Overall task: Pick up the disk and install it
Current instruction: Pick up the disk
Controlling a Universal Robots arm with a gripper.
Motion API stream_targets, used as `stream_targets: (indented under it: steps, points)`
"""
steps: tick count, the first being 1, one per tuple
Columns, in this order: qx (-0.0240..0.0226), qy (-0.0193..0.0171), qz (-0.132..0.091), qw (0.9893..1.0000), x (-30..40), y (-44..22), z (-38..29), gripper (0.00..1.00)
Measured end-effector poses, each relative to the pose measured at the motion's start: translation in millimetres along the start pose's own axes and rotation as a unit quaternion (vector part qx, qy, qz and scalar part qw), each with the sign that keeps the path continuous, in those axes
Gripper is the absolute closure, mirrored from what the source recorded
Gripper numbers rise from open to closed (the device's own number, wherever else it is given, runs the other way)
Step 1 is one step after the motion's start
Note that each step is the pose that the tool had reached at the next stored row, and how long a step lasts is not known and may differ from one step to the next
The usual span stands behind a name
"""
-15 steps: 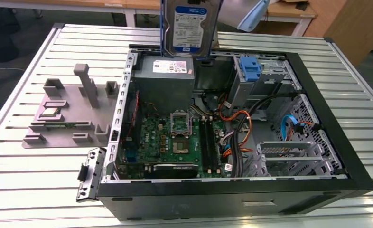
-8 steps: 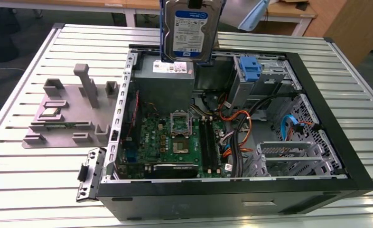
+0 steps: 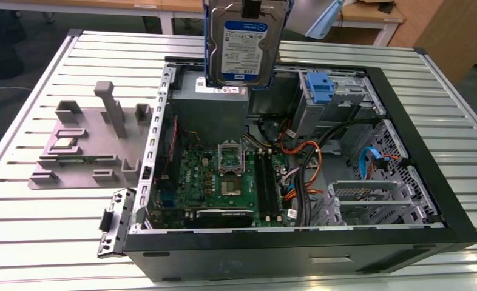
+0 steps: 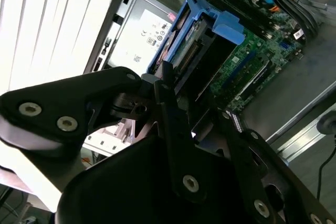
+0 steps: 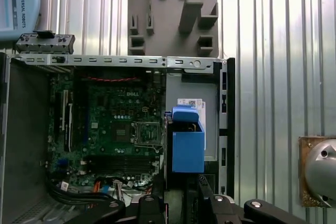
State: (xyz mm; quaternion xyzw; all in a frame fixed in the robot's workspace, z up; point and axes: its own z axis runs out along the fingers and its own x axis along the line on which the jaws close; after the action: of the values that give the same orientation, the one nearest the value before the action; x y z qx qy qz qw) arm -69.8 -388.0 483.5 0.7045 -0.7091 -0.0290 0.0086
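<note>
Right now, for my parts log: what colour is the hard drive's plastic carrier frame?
Blue carrier frame, best in first wrist view.

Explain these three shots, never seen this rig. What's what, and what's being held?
One robot arm works over an open PC case that lies on a slatted metal table. The exterior view is from a camera off the arm; both wrist views are from cameras riding on the arm, looking into the case. In the second wrist view the black fingers are shut on the disk, a silver drive in a blue frame. In the exterior view it hangs above the case's grey power box, not yet installed. The green motherboard lies inside. A grey parts tray sits on the table, on the exterior view's left of the case.
</note>
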Motion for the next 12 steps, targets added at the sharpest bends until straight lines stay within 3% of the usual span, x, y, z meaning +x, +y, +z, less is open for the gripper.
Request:
stream_targets:
  steps: [12]
  points:
    - [0.0,0.0012,0.0,1.0,31.0,-0.2,-0.9,0.65]
